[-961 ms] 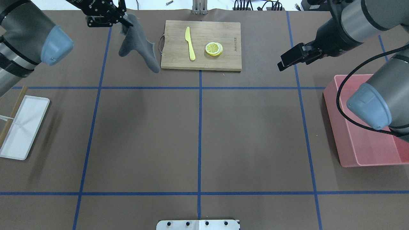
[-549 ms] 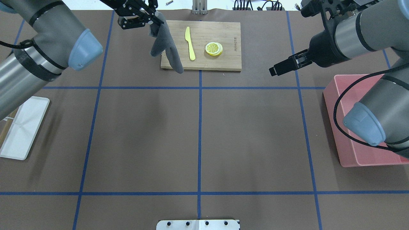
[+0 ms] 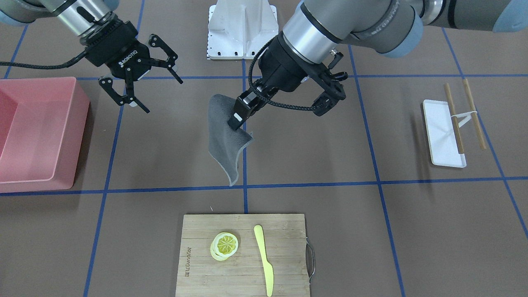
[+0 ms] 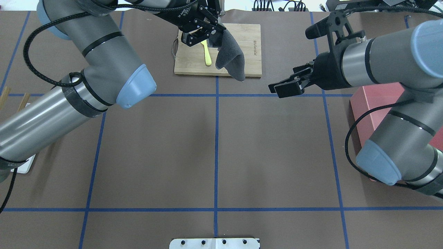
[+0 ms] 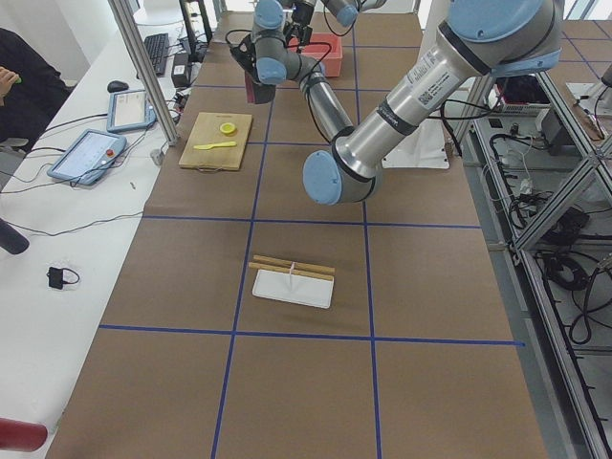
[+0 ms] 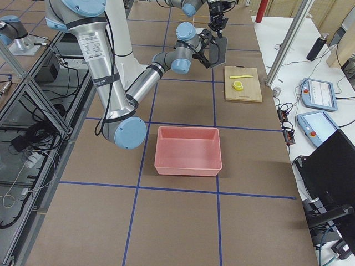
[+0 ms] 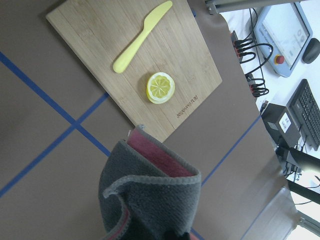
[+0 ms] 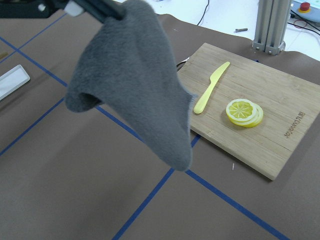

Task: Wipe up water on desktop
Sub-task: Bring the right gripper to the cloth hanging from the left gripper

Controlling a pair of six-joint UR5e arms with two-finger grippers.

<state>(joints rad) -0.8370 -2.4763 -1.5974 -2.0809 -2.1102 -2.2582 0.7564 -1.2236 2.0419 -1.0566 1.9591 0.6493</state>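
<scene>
The desktop [image 4: 155,148] is a matte brown tabletop with blue tape lines; I see no water on it. My left gripper [image 3: 236,120] is shut on the top corner of a grey cloth [image 3: 225,142] that hangs free above the table. In the overhead view the left gripper [image 4: 215,31] and cloth [image 4: 231,57] sit over the cutting board. The cloth fills part of the right wrist view [image 8: 135,85] and shows in the left wrist view [image 7: 150,200]. My right gripper [image 3: 163,96] is open and empty, apart from the cloth; in the overhead view it [image 4: 283,87] is to the cloth's right.
A bamboo cutting board [image 3: 243,280] carries a yellow knife [image 3: 264,258] and lemon slices [image 3: 225,245]. A pink bin [image 3: 37,132] stands on the robot's right. A white tray [image 3: 441,132] with chopsticks [image 3: 453,117] lies on its left.
My left gripper has carried the cloth rightward from just left of the cutting board to over it. My right gripper has moved left toward the table's middle.
</scene>
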